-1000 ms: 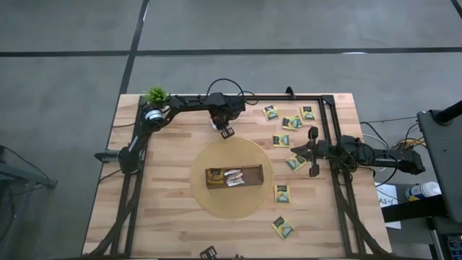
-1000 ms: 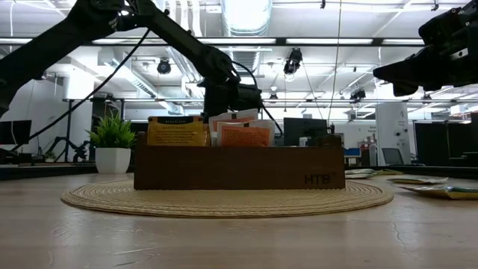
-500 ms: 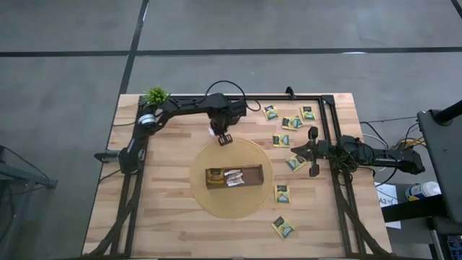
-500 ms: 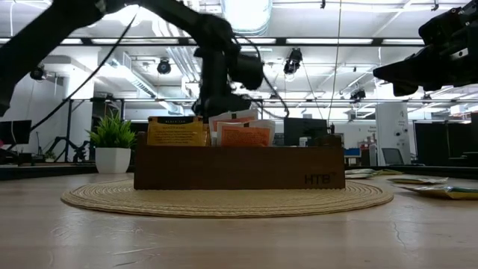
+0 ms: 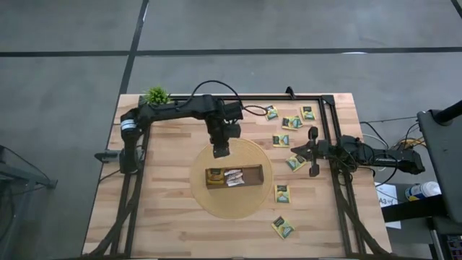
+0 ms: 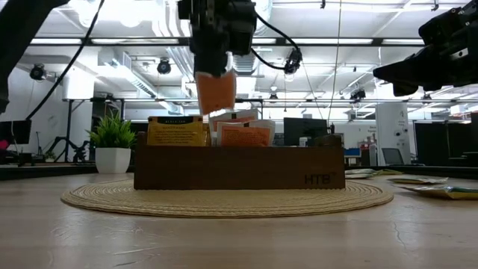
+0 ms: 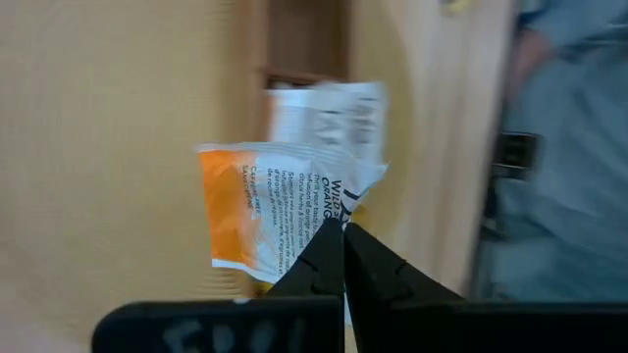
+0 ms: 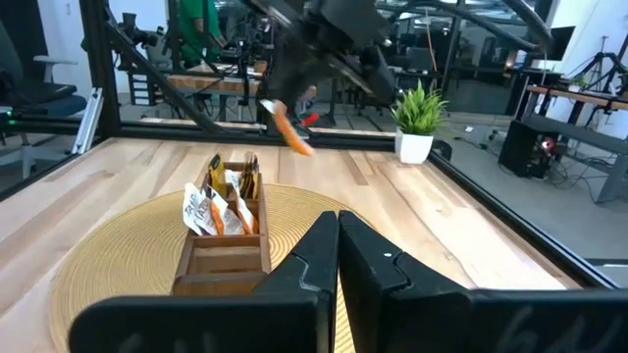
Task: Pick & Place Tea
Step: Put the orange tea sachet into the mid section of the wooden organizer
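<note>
My left gripper hangs above the far rim of the round woven mat, shut on a white-and-orange tea sachet. The long brown wooden tray sits on the mat with several sachets standing in its left end. Loose green-and-yellow sachets lie flat on the table to the right. My right gripper waits shut above the table near the right edge, touching nothing. My left gripper pinches the white-and-orange sachet at its edge between the two fingertips, coming from above and pointing down. The sachet hangs lifted clear below the fingers, above and behind the tray.
A small green potted plant stands at the table's far left corner. A black metal frame runs along the far and right sides. More loose sachets lie near the far right corner and one near the front.
My left gripper has travelled from the far edge of the table toward the near side, over the mat's far rim and toward the tray, carrying the sachet lifted. The right arm has kept still.
</note>
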Controlling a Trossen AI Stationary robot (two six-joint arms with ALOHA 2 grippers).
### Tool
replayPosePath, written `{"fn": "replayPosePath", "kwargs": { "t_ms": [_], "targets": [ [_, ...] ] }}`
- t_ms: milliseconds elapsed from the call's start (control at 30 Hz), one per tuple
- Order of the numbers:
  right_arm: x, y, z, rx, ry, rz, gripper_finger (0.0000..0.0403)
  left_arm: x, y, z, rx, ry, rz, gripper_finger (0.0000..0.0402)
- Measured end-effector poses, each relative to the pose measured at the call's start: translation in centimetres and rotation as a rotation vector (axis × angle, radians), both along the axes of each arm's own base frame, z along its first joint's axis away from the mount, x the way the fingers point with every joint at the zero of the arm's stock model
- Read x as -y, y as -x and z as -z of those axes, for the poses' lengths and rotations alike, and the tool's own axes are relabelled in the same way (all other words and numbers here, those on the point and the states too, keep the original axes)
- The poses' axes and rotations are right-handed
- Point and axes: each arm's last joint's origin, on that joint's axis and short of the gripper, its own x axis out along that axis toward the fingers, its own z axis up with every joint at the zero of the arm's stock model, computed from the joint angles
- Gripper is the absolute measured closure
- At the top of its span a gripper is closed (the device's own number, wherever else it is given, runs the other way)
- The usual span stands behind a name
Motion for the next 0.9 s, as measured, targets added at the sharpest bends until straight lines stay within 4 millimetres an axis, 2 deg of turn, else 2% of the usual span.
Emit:
{"fn": "replayPosePath", "kwargs": {
  "t_ms": [333, 567, 733, 900],
  "targets": [
    [0.0, 0.0, 0.0, 0.000, 0.000, 0.000, 0.0394, 0.6, -0.1, -0.6, 0.091, 0.261, 0.079, 0.0401],
    [0.0, 0.0, 0.0, 0.000, 0.000, 0.000, 0.0394, 0.5, -0.6, -0.7, 0.151, 0.284, 0.094, 0.0401],
    [0.0, 0.0, 0.0, 0.000, 0.000, 0.000, 0.0394, 0.1, -1.5, 0.8, 0.140, 0.314, 0.101, 0.0401],
    [0.0, 0.0, 0.0, 0.000, 0.000, 0.000, 0.0394, -0.4, -2.9, 3.9, 0.082, 0.391, 0.100, 0.0401]
  ]
}}
